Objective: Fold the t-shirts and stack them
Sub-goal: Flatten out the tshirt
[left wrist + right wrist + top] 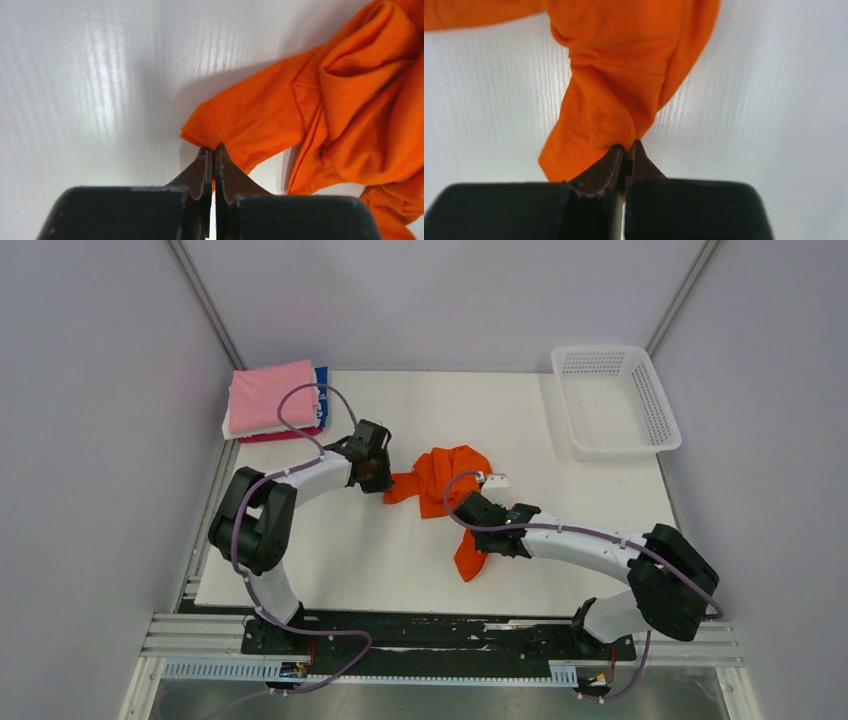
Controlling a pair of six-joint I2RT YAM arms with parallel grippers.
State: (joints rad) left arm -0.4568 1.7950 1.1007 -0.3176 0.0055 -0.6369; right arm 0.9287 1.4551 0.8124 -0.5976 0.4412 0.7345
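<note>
Farther from us, the left end effector point(212, 150) is clenched on a hemmed edge of the orange t-shirt point(350, 100), and the right end effector point(625, 147) is pinched tight on another hemmed corner of it. The shirt lies crumpled in the middle of the counter point(340, 550), between the two arms. The folded t-shirts point(272, 398), pink on top, sit stacked at the far left corner, and a white basket point(612, 400) sits at the far right.

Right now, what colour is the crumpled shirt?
The shirt is bright orange, clearest in left wrist view.
</note>
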